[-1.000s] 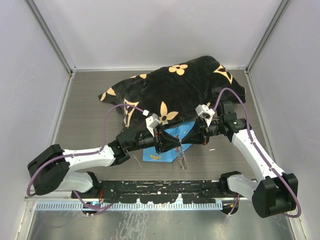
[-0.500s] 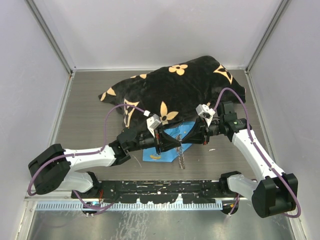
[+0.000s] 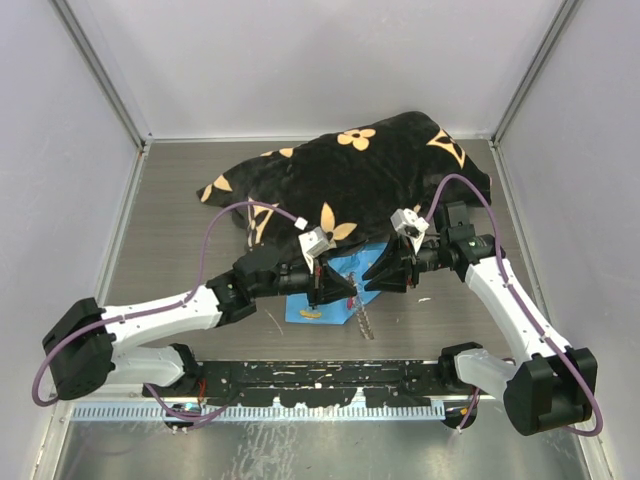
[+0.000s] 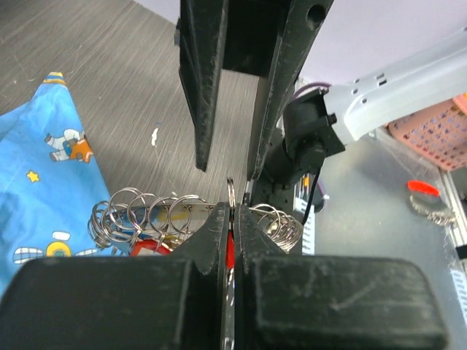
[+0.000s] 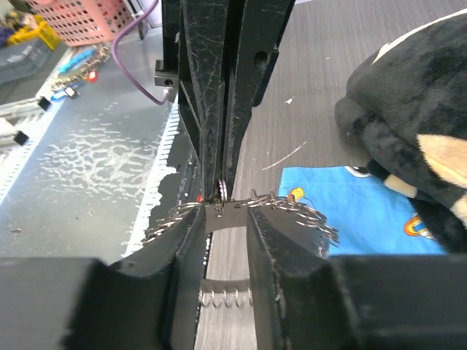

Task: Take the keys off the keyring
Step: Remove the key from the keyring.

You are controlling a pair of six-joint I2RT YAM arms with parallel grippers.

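The top external camera looks steeply down from above and behind the arm bases, taking in the whole table (image 3: 170,200) to its far edge. The left wrist camera sits close behind the left gripper (image 4: 232,209) and faces the table's near right corner. The right wrist camera sits as close behind the right gripper (image 5: 225,211), facing the opposite way. All three views share the blue cloth (image 3: 300,303) and the keyring (image 4: 146,211).
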